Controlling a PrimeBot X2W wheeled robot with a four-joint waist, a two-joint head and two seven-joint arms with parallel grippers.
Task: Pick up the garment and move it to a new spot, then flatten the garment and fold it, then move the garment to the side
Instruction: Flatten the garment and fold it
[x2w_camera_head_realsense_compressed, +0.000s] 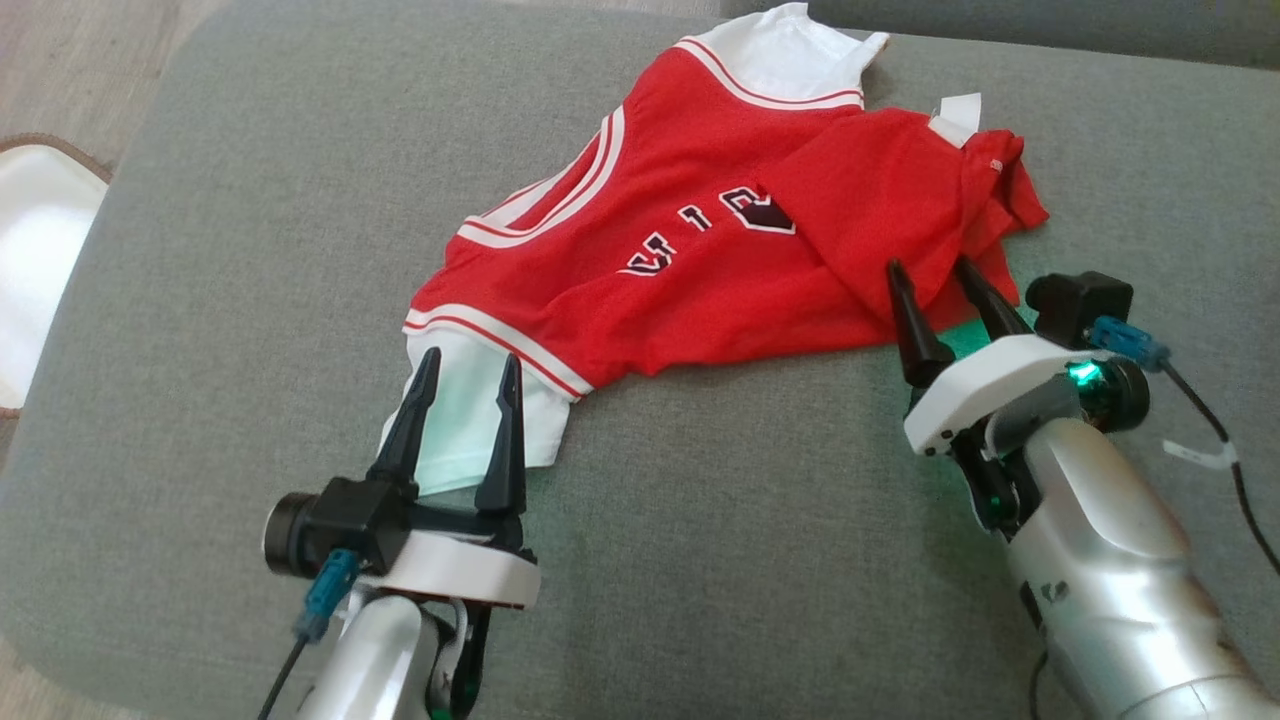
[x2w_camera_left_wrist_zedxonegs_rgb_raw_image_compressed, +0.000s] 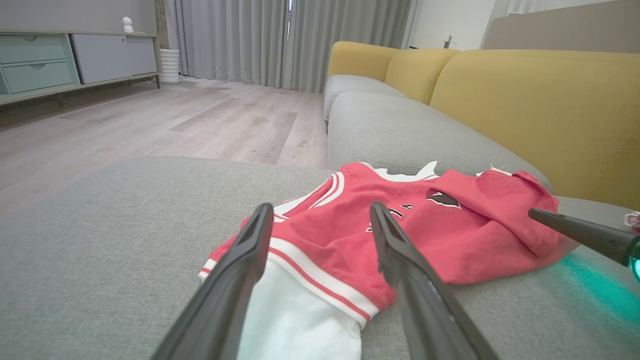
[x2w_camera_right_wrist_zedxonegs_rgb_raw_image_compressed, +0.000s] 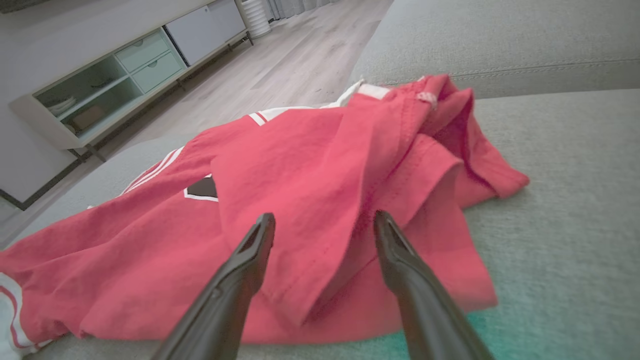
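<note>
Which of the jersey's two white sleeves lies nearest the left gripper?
The sleeve at the jersey's near end, between the open fingers of the left gripper; the other sleeve lies at the far end, well away.

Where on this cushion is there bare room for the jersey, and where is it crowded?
Bare: the grey cushion between the red jersey and the cushion's left edge, and the near strip between the left gripper and right gripper. Crowded: the right side, where the right gripper's open fingers reach over the jersey's crumpled edge.
</note>
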